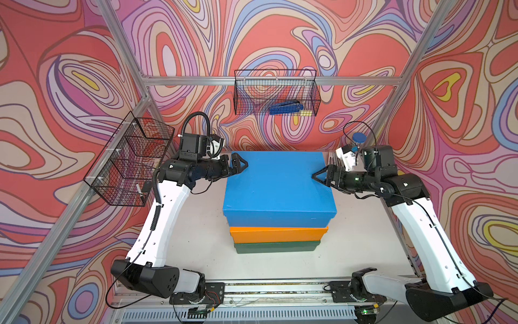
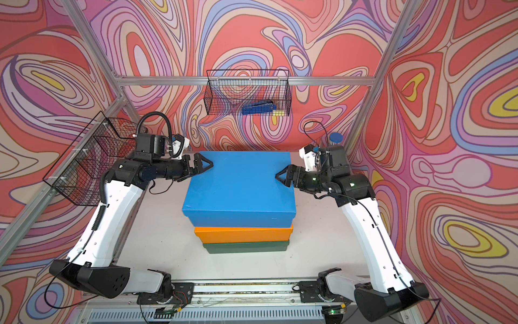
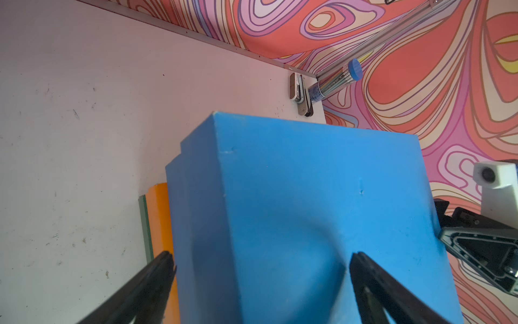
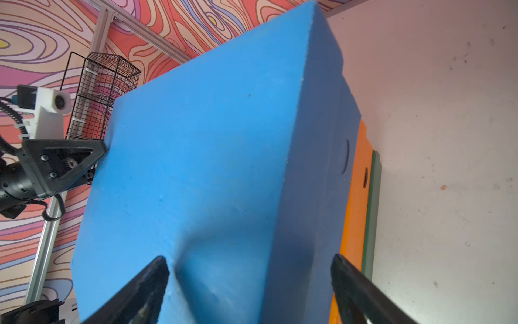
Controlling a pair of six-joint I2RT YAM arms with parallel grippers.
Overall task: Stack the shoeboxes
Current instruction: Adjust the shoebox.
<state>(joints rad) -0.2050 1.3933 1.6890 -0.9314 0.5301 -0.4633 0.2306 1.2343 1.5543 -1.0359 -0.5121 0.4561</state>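
Three shoeboxes sit in one stack in the middle of the bench: dark green shoebox at the bottom, orange shoebox on it, blue shoebox on top w/ lid on. Edges look roughly squared up in both top views.

Left gripper is at the blue shoebox's left end, near the far corner. Right gripper is at the right end, approx opposite.

Left wrist view: fingers are spread wide w/ the box's edge btwn them. One tip is on the lid, the other is beside the side wall. Right wrist view: same setup, one tip on the lid, the other beside the side wall. The lid looks shadowed or dented round each upper tip; can't tell which. Can't tell either whether each pair is clamping the box or only resting on it.

Bkgd: back wire basket hangs on the rear rail w/ a blue item inside. Side wire basket hangs on the left wall. A blue-capped tube stands at the bench's far right corner.
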